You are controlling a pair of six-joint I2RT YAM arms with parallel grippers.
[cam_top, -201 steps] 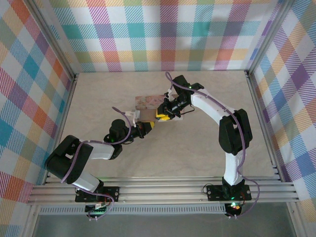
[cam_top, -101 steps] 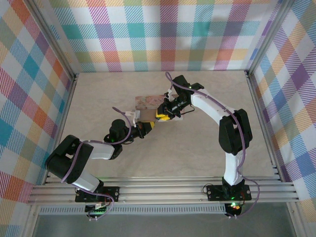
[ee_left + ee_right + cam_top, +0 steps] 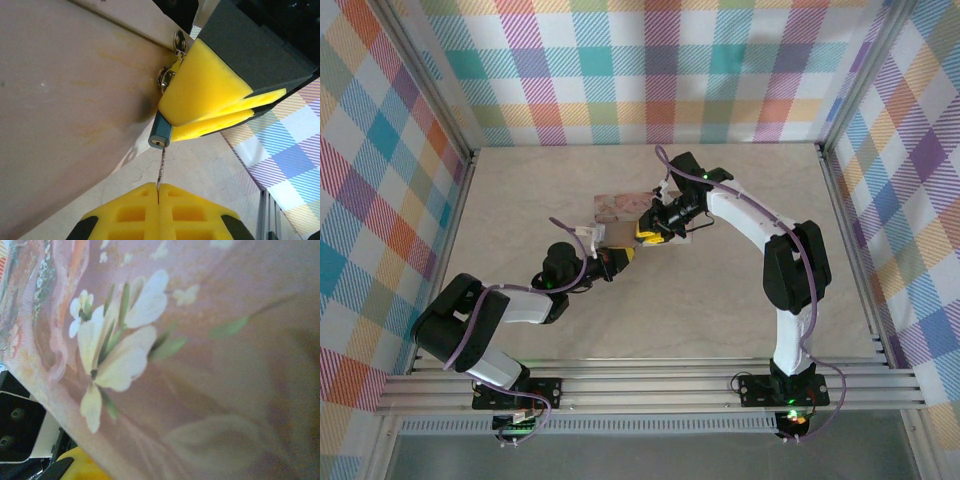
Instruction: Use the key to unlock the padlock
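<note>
The padlock (image 3: 161, 132) is a small blue-green body hanging against the side of the pink tin (image 3: 65, 100), keyhole face toward me. My right gripper (image 3: 648, 233) is shut on it, and its yellow fingers (image 3: 205, 92) cover the upper part of the body. The key (image 3: 161, 169) is a thin grey sliver standing straight out of my left gripper (image 3: 158, 186), which is shut on it. The key's tip meets the keyhole face of the padlock; whether it has gone in I cannot tell. In the right wrist view the tin's flowered lid (image 3: 190, 350) is pressed close and hides that gripper's jaws.
The tin (image 3: 620, 206) lies mid-table, just behind both grippers, with two silver hasp rivets (image 3: 165, 77) beside the padlock. The left gripper (image 3: 616, 258) comes in low from the near left. Checked walls (image 3: 650, 60) enclose the beige table (image 3: 720, 300).
</note>
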